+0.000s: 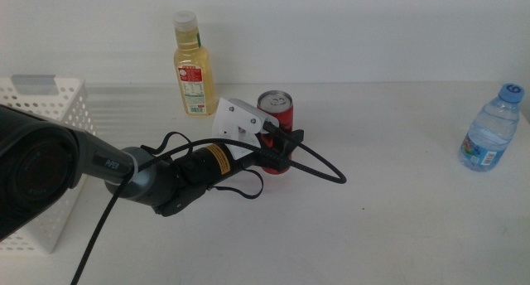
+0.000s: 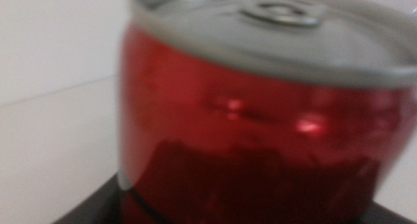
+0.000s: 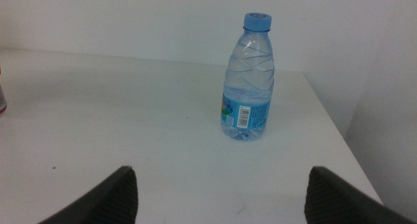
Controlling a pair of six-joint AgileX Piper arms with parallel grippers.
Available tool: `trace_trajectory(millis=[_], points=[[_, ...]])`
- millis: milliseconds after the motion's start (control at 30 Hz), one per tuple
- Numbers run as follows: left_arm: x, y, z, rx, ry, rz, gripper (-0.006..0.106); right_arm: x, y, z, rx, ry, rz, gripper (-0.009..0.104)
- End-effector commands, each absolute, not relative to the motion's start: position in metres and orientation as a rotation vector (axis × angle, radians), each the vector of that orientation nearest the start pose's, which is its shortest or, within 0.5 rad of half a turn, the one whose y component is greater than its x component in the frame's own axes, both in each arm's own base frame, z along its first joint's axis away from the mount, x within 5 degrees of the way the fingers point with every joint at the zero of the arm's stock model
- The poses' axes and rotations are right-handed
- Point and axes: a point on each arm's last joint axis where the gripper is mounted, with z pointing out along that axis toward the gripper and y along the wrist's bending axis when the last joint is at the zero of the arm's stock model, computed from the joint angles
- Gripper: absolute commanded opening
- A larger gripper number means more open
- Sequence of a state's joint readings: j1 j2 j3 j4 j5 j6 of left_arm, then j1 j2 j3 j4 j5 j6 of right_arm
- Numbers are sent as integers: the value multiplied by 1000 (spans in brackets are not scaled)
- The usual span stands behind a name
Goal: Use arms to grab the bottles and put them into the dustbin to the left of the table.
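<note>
A slim red can (image 1: 276, 119) stands upright mid-table, and my left gripper (image 1: 284, 151) reaches in from the left and sits around its middle. In the left wrist view the red can (image 2: 260, 120) fills nearly the whole picture and hides the grip. The yellow-liquid bottle (image 1: 193, 65) with a white cap stands behind the can, to its left. At the far right stands the clear water bottle (image 1: 490, 128) with a blue cap. My right gripper (image 3: 223, 175) is open and empty, facing the water bottle (image 3: 247, 81) from a short distance. The white dustbin (image 1: 50, 111) sits at the left edge.
A black cable (image 1: 319, 165) loops from the left wrist through the air out past the can's right side. The left arm's thick dark body (image 1: 41, 165) partly covers the dustbin. The table's right edge (image 3: 339, 139) lies close beyond the water bottle.
</note>
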State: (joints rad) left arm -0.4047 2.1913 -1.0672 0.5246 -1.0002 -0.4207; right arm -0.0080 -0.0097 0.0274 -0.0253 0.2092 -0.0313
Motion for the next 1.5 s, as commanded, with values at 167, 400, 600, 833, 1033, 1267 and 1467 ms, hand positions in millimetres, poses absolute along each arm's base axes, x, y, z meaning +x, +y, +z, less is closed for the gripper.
trace_trajectory(millis=[167,400,600,833,1033,1267,1467], points=[[379,-204,155,535,1536,-755,8,54,-1,196,-39,1600,-65,67],[374,-196,195,577,1654,-628,-5,54,-1,196,-39,1600,-65,67],[361,-192,228,613,1714,-623,-5,54,-1,196,-39,1600,-65,67],[337,-188,270,680,1717,-681,-5,54,-1,196,-39,1600,-65,67],[323,-172,303,562,1783,-620,-5,54,-1,196,-39,1600,-65,67],[302,-154,341,498,1756,-534,-5,54,-1,196,-39,1600,-65,67],[292,-152,356,465,1722,-556,-5,54,-1,196,-39,1600,-65,67]])
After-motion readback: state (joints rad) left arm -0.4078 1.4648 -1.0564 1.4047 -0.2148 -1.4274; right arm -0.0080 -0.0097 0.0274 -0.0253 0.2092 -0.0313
